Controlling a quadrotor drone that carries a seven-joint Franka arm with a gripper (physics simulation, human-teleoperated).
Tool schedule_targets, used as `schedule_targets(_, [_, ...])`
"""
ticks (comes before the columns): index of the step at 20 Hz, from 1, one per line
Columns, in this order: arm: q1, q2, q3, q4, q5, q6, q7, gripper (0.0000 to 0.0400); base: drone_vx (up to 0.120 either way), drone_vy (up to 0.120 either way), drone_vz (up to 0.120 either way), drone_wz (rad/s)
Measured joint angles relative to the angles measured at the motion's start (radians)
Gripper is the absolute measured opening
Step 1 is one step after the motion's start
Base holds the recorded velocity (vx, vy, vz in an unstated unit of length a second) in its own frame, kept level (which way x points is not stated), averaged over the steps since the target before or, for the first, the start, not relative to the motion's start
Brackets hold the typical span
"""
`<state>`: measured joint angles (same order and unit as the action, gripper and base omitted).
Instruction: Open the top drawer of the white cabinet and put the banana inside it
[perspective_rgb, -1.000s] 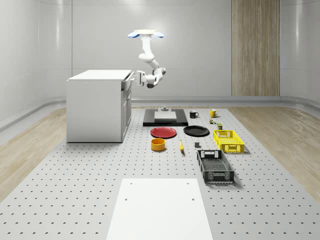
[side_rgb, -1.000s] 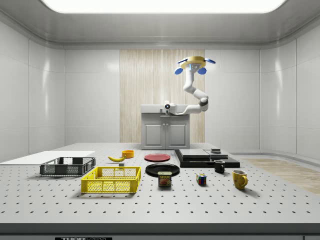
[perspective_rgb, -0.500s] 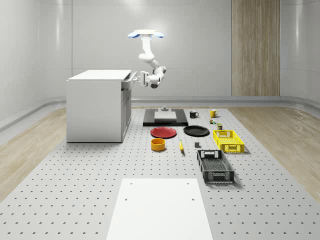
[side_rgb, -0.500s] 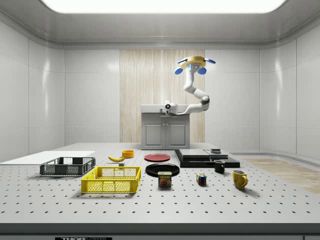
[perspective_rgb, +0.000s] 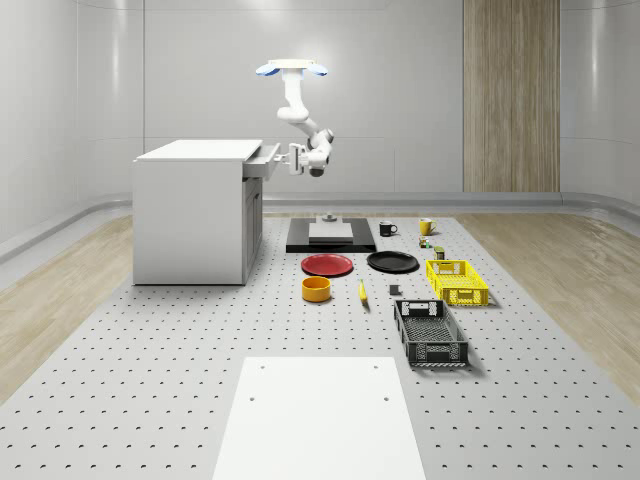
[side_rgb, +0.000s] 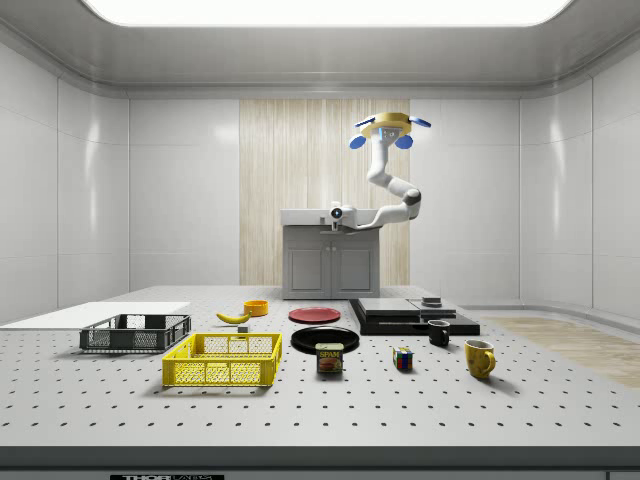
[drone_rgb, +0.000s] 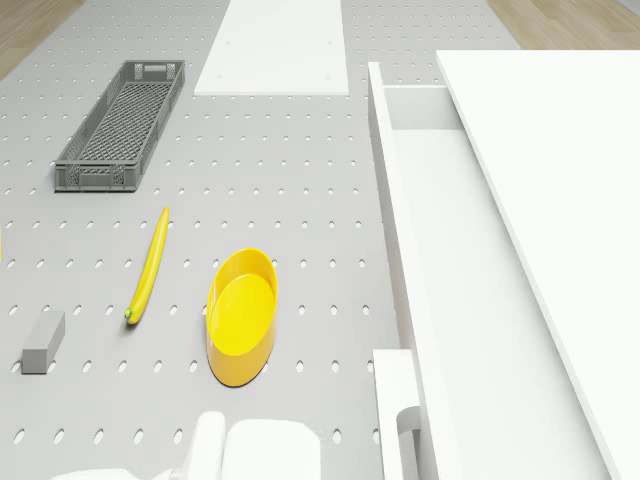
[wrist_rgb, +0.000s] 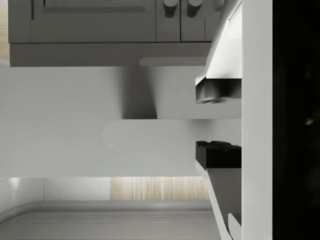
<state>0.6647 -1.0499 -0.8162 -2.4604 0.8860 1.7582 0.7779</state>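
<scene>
The drone (perspective_rgb: 291, 68) is hovering high in the air, beside the white cabinet (perspective_rgb: 195, 212) and above the desk (perspective_rgb: 150, 350), over the ground between the cabinet front and the black platform (perspective_rgb: 331, 237). Its arm is bending down and back toward the cabinet, and the gripper (perspective_rgb: 287, 160) is sitting at the front edge of the top drawer (perspective_rgb: 264, 163), which is standing partly pulled out from the cabinet body. In the wrist view the two black finger pads (wrist_rgb: 216, 154) are standing narrowly apart with the drawer's pale handle (wrist_rgb: 150, 136) lying between them; whether they are pressing on it cannot be told.

In the drone view the drawer's open tray (drone_rgb: 470, 300) is showing a bare white floor, with its front wall running along the desk side and the cabinet top overhanging its far part.

The banana (perspective_rgb: 362, 292) is lying flat on the desk, well apart from the cabinet, just beside the yellow bowl (perspective_rgb: 316, 289) and between it and the dark crate (perspective_rgb: 429, 332). A small grey block (drone_rgb: 42, 341) is lying near the banana's end. The red plate (perspective_rgb: 327, 264) and the black plate (perspective_rgb: 392, 262) are lying beyond the bowl, and the yellow basket (perspective_rgb: 457, 281) is standing toward the whole-scene view's right. A broad strip of bare desk is lying between the cabinet front and the bowl.
</scene>
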Motion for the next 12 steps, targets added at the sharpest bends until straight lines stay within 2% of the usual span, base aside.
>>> schedule_targets(5, [0.01,-0.014,-0.06,0.04,-0.054,-0.046,0.013,0.0106,0.0,0.0,0.0,0.0])
schedule_targets(6, [0.012,-0.016,-0.07,0.049,-0.063,-0.054,0.017,0.0171,0.0,0.0,0.0,0.0])
schedule_targets(8, [0.019,-0.022,-0.089,0.063,-0.081,-0.066,0.023,0.0261,0.0,0.0,0.0,0.0])
schedule_targets(9, [0.022,-0.025,-0.096,0.069,-0.088,-0.071,0.025,0.0292,0.0,0.0,0.0,0.0])
schedule_targets(12, [0.032,-0.033,-0.113,0.082,-0.106,-0.079,0.033,0.0349,0.0,-0.12,0.0,0.0])
